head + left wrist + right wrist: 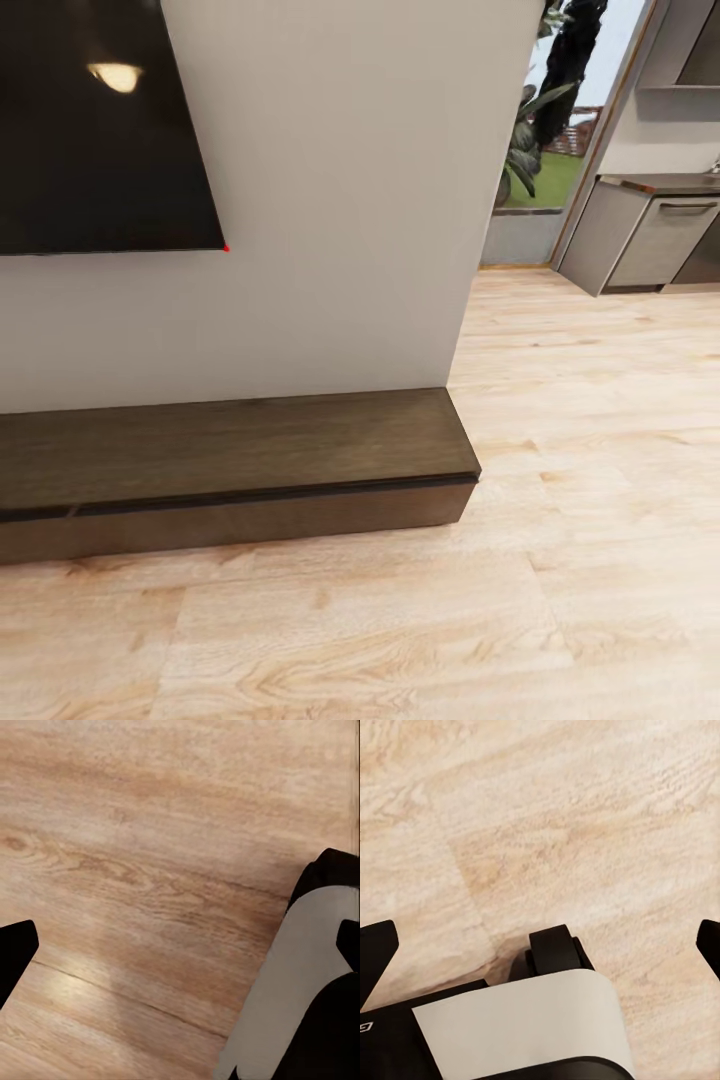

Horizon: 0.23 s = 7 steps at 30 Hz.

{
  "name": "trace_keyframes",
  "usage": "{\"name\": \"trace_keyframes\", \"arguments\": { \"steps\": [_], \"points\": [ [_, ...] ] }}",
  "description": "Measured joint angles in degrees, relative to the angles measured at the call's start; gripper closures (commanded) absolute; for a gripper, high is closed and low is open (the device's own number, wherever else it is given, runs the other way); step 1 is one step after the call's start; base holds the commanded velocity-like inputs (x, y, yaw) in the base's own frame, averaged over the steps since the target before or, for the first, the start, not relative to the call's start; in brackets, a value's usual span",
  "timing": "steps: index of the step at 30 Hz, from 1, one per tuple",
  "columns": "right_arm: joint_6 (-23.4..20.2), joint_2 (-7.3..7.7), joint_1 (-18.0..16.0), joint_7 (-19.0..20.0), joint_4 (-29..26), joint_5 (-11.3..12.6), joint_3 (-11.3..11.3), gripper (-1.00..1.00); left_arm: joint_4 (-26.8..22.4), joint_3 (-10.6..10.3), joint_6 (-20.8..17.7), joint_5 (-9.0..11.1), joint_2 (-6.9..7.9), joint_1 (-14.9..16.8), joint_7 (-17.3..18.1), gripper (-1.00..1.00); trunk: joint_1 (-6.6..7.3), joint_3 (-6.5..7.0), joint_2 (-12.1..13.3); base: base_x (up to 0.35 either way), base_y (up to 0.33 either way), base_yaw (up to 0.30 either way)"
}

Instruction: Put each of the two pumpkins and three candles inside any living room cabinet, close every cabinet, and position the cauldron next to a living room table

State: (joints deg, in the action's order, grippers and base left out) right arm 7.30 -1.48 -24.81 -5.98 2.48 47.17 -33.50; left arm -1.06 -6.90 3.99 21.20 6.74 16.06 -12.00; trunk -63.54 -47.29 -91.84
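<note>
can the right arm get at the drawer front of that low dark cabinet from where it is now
Probably not yet. The cabinet sits against the wall with its drawers shut and bare wooden floor in front. The right gripper points down at floor beside the robot's base, fingers spread, so it would need moving closer first.

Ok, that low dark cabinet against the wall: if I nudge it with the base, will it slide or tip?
Probably neither. The cabinet is long and low, sitting flat on the wood floor, so tipping looks unlikely. It looks solid and backs onto the wall, so likely heavy. Its fronts look shut and handle-less, so a push would not open them.
</note>
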Motion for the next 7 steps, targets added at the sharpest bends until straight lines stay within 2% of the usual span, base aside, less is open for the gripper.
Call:
{"name": "trace_keyframes", "arguments": {
  "steps": [7],
  "points": [
    [0.00, -0.01, 0.00, 0.00, -0.02, -0.01, 0.02, -1.00, 0.00, 0.01, 0.00, 0.01, -0.36, 0.00, 0.00, -1.00, 0.00, 0.00, 0.00, 0.000, 0.000, 0.000]
  ]
}}
